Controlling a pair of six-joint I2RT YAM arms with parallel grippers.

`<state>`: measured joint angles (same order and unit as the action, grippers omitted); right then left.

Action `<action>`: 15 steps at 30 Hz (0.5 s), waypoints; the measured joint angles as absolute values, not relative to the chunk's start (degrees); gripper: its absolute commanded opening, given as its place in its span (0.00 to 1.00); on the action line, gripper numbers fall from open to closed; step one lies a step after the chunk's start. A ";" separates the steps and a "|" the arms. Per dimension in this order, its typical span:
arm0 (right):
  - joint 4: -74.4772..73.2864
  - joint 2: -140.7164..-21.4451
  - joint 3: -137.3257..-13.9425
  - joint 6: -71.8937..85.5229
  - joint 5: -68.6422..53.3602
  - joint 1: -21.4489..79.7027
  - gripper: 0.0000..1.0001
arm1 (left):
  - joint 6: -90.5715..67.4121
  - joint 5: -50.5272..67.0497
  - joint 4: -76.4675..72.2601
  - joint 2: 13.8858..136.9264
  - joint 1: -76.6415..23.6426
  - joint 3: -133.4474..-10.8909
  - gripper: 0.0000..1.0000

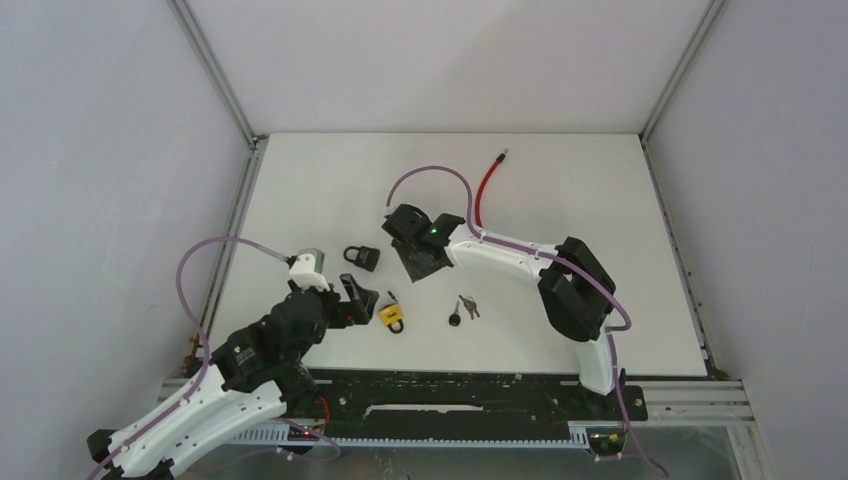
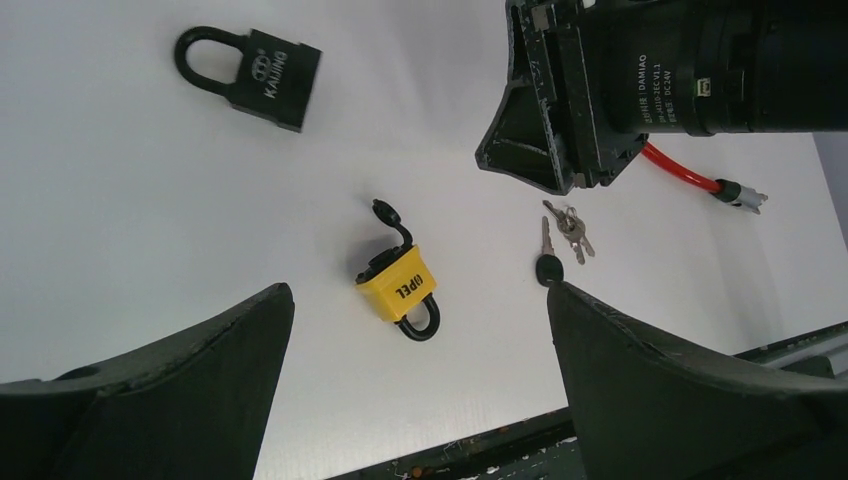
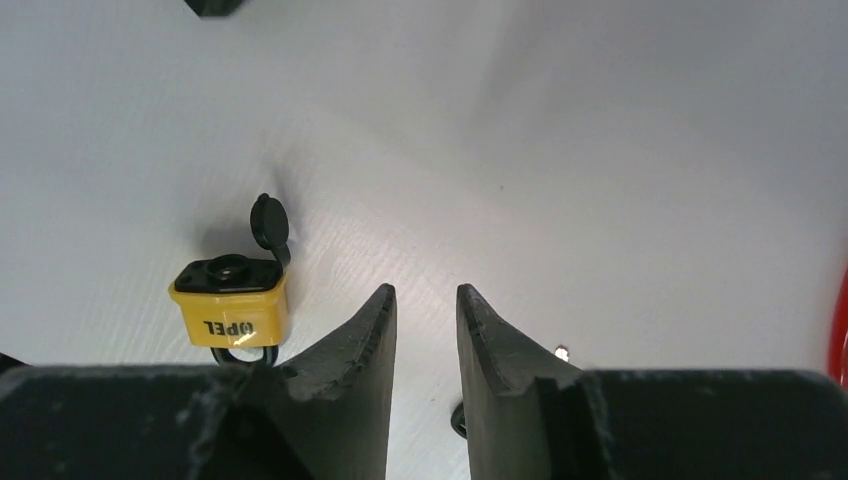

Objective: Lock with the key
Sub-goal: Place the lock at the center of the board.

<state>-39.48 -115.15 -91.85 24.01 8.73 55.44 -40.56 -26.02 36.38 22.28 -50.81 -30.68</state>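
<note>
- Top external view: yellow padlock [image 1: 393, 317] lies flat on the table [image 1: 560, 200], just beside the left gripper [image 1: 362, 297], with the keys [image 1: 462, 310] near it on the right.
- Left gripper's fingers are spread wide, holding nothing.
- Right gripper [image 1: 415, 250] sits farther back, its fingers barely parted with nothing between them.
- Black padlock [image 1: 362, 257] lies behind the yellow one.

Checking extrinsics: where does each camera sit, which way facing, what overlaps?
Top external: above and behind the bases, looking down on the table; left arm and right arm show.
Left wrist: on the left arm, looking down between its wide-apart fingers at the yellow padlock; right arm crosses top right.
Right wrist: looking down past its narrowly parted fingers at the table.
Shared: all three see the yellow padlock.
</note>
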 measured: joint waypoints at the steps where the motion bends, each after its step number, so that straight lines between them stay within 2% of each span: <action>1: -39.86 -115.15 -91.88 24.01 8.75 55.35 0.31 | -40.56 -26.02 36.49 22.17 -50.81 -30.68 1.00; 8: -39.75 -113.62 -90.91 24.03 8.75 53.98 0.40 | -40.58 -26.41 36.62 21.98 -50.81 -30.68 1.00; 15: -38.24 -105.84 -82.50 23.59 8.36 46.00 0.54 | -40.58 -26.39 36.53 22.02 -50.81 -30.50 1.00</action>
